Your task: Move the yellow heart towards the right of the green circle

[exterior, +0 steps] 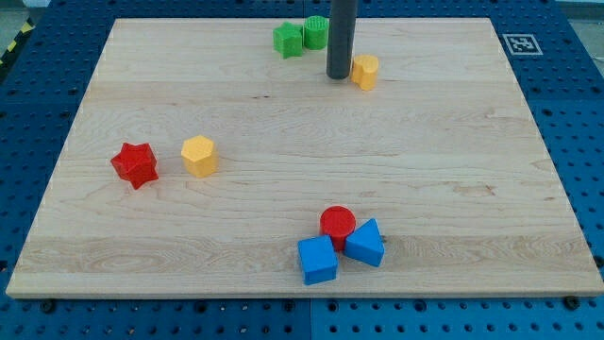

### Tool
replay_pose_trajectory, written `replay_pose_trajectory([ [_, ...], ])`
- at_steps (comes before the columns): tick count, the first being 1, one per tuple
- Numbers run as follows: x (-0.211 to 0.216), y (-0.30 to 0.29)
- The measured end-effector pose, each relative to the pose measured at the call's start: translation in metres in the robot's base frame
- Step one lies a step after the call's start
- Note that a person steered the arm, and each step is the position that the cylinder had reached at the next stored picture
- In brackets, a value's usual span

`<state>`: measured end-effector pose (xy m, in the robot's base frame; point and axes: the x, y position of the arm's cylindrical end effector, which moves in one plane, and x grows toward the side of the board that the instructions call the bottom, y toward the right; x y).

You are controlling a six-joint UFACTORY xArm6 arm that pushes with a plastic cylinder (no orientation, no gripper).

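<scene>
The yellow heart (pixel 365 71) lies near the view's top, right of centre. The green circle (pixel 315 33) sits further up and to the left, touching a green star-shaped block (pixel 289 40) on its left. My rod comes down from the top edge and my tip (pixel 339 76) rests on the board just left of the yellow heart, touching or almost touching it, and below and right of the green circle.
A yellow hexagon (pixel 199 155) and a red star (pixel 134 164) lie at the view's left. A red circle (pixel 338 223), a blue cube (pixel 317 260) and another blue block (pixel 365 244) cluster at the bottom centre. The wooden board (pixel 453 170) ends in a blue perforated table.
</scene>
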<state>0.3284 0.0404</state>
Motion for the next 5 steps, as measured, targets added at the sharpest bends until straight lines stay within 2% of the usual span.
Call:
replay_pose_trajectory([
  [1,0.025,0.007],
  [2,0.012,0.031],
  [3,-0.022,0.032],
  [4,-0.017,0.033],
  [5,0.022,0.051],
])
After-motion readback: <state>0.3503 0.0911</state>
